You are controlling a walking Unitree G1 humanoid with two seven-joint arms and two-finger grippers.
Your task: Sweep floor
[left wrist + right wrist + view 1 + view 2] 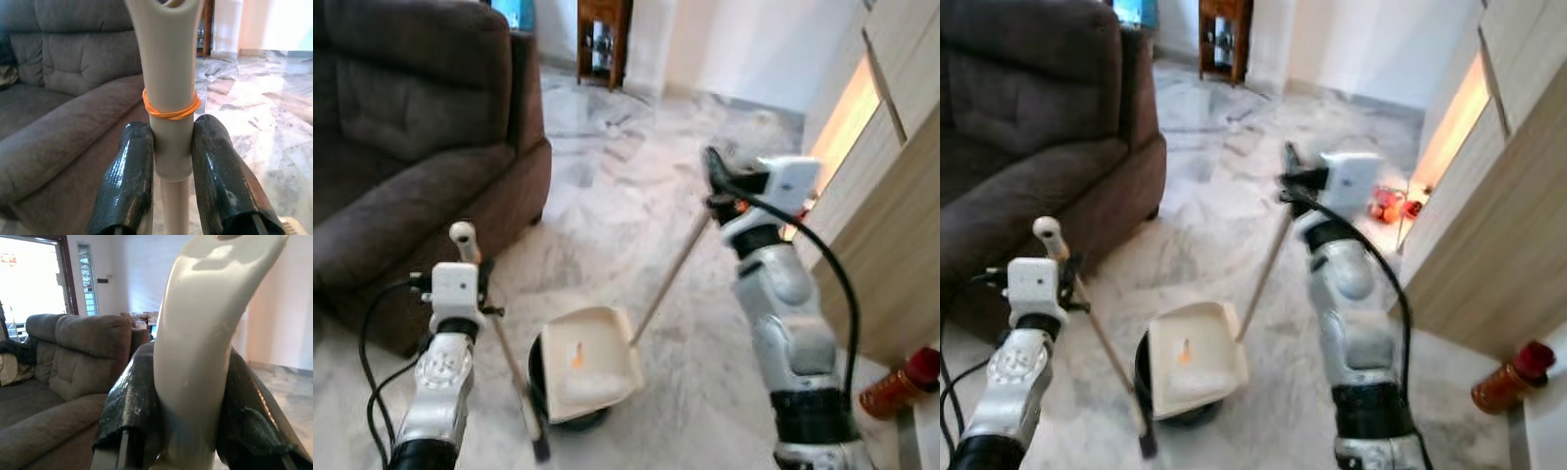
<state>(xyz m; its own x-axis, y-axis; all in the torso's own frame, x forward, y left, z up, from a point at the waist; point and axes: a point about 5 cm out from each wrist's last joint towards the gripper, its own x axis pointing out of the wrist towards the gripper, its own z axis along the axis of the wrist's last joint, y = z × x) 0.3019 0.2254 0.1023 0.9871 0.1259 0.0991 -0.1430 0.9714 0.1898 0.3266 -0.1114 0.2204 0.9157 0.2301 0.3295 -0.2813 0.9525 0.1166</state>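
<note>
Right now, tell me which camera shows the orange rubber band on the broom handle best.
The left wrist view: the rubber band wraps the broom handle just above the left gripper, large and sharp. In both eye views the handle is thin and the band is too small to make out. The right wrist view shows the dustpan handle instead.

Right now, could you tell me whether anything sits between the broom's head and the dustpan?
Only the black rim under the dustpan does. The broom, held by the left gripper, ends right beside the dustpan, which the right gripper holds by its handle.
</note>
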